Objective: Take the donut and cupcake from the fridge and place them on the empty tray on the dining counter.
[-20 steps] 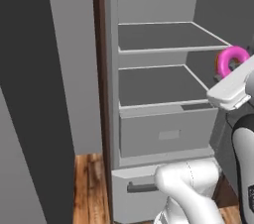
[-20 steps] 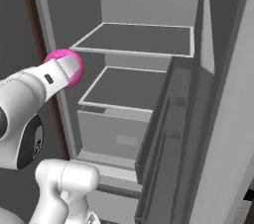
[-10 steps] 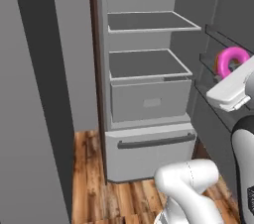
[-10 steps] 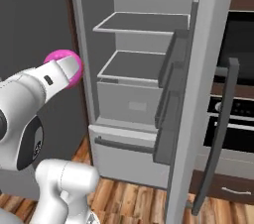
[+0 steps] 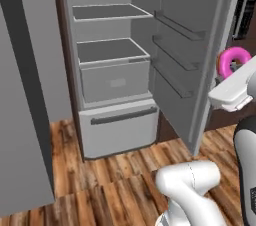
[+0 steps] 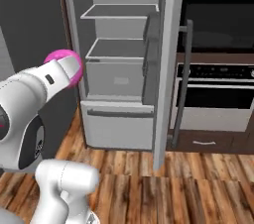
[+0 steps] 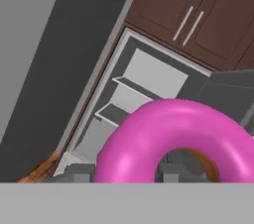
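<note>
The hand (image 7: 166, 171) is gripping the donut (image 7: 173, 141), its fingers closed on the pink ring, which is riding in the air at the end of the arm, well out in front of the fridge (image 5: 115, 70). Beyond it the fridge is standing with its door (image 5: 192, 60) swung open, showing bare grey shelves (image 5: 111, 12) and a drawer (image 5: 116, 81). To the right, an oven (image 6: 218, 64) is sitting among dark cabinets (image 7: 198, 15).
</note>
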Tool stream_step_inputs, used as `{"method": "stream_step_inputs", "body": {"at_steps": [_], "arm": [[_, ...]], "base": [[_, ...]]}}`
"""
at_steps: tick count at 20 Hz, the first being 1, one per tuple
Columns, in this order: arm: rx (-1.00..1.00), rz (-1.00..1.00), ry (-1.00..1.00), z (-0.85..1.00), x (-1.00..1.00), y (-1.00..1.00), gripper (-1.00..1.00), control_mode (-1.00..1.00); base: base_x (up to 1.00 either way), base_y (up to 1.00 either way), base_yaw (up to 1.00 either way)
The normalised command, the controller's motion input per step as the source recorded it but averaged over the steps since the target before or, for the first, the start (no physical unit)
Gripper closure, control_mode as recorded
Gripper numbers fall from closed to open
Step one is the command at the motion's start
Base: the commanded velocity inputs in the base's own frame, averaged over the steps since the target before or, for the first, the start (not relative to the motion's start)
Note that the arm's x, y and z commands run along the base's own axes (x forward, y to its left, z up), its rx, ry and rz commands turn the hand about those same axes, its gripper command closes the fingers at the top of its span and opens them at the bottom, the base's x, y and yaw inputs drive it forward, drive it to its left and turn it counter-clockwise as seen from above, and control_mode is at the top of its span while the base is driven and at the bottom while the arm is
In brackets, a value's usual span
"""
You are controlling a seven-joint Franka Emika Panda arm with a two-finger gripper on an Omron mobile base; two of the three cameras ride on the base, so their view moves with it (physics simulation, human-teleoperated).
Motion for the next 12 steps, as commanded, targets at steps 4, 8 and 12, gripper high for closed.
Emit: {"method": "stream_step_inputs", "body": {"at_steps": [4, 8, 12], "arm": [[0.0, 0.0, 0.0, 0.0, 0.0, 0.0, 1.0, 1.0], [0.0, 0.0, 0.0, 0.0, 0.0, 0.0, 1.0, 1.0], [0.0, 0.0, 0.0, 0.0, 0.0, 0.0, 1.0, 1.0]], "base": [[-1.0, 0.0, -0.46], [-1.0, 0.0, -0.45], [-1.0, 0.0, -0.42]]}}
